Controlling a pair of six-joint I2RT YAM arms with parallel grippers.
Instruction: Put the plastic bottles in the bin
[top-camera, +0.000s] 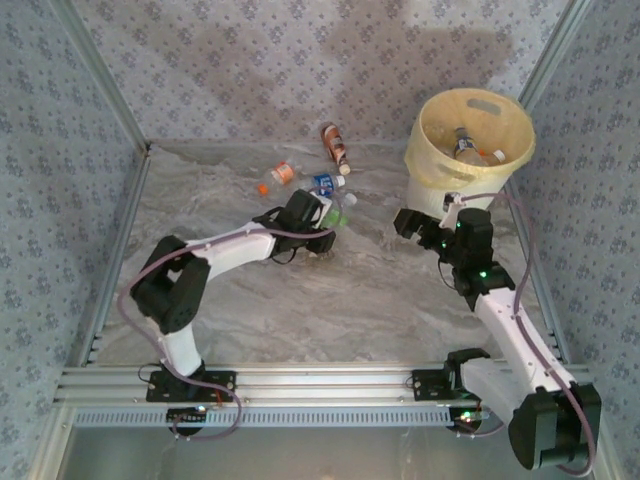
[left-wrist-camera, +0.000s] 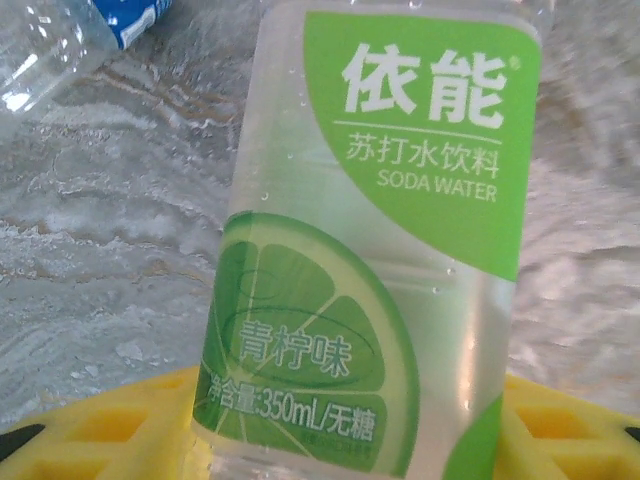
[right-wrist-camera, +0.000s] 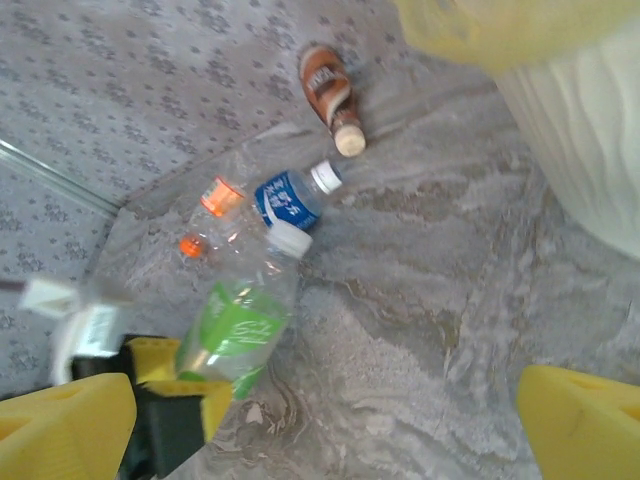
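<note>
Left hand: yellow pads clamped on the smooth, clear green-label bottle, beaded with droplets. Right hand gapes wide, holding nothing. Blue-label bottle lies at 12 o'clock on the marbled grey surface. Round pale-yellow bin at 2 o'clock.

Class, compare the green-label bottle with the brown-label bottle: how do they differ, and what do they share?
The green-label bottle looks clear and pale; the brown-label bottle looks dark brown. The green-label bottle is held between the yellow pads of the left claw; the brown-label bottle lies free near the back wall. Both are capped and outside the bin.
</note>
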